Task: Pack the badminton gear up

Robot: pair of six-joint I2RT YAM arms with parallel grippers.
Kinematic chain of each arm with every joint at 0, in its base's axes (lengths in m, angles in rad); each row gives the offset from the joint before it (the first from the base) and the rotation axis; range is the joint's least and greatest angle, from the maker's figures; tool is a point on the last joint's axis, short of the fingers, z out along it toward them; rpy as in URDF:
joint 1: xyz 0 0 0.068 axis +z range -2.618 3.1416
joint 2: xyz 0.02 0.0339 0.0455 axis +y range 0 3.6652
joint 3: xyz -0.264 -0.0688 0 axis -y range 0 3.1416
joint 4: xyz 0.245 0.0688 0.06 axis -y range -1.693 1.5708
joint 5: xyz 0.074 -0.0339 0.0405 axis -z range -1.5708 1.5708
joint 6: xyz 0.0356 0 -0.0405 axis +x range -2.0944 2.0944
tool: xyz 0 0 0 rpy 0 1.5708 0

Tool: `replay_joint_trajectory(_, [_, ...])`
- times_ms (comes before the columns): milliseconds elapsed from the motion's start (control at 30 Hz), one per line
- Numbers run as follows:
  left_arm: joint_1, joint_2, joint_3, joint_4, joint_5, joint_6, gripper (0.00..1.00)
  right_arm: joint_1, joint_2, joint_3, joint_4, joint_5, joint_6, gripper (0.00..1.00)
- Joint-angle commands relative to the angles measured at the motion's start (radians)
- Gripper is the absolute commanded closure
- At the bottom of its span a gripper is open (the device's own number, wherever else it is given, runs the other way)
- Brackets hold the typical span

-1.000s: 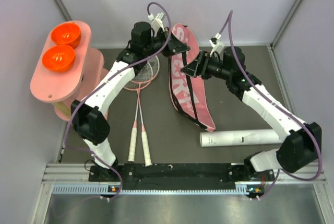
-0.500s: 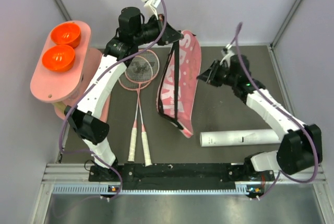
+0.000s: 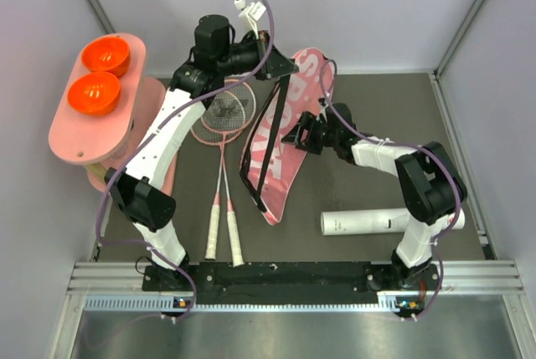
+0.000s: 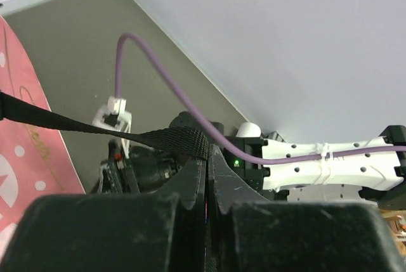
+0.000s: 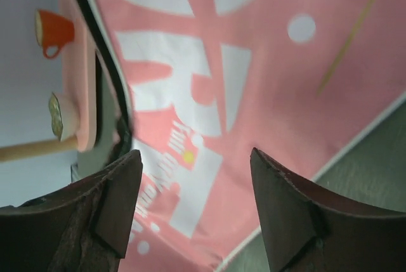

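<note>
Pink racket-shaped "SPORT" bag (image 3: 280, 166) has swung toward the middle of the bench (image 3: 368, 183), its black strap (image 4: 76, 123) pinched in the left jaws. The right jaws, spread, have returned to its face, seemingly ready to regrip.

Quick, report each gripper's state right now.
Left gripper: closed, pinching the black strap.
Right gripper: open, holding nothing, its fingers apart in front of the pink bag.
</note>
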Motion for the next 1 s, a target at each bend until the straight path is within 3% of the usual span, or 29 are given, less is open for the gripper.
replay_joint_trajectory(0, [-0.01,-0.043,-0.023,0.046,0.038,0.02,1.0,0.011,0.017,0.064,0.292,0.126,0.004,0.3])
replay_joint_trajectory(467, [-0.022,-0.053,-0.052,0.101,0.084,-0.026,1.0,0.09,0.178,0.312,0.319,0.516,-0.041,0.25])
replay_joint_trajectory(800, [-0.058,-0.044,-0.043,0.115,0.084,-0.05,1.0,0.167,0.336,0.578,0.054,0.792,-0.105,0.23])
replay_joint_trajectory(900, [-0.064,-0.049,-0.046,0.112,0.083,-0.052,1.0,0.167,0.348,0.593,0.014,0.844,-0.103,0.36])
replay_joint_trajectory(967, [-0.064,-0.052,-0.049,0.093,0.083,-0.046,1.0,0.167,0.315,0.541,0.047,0.853,-0.132,0.58])
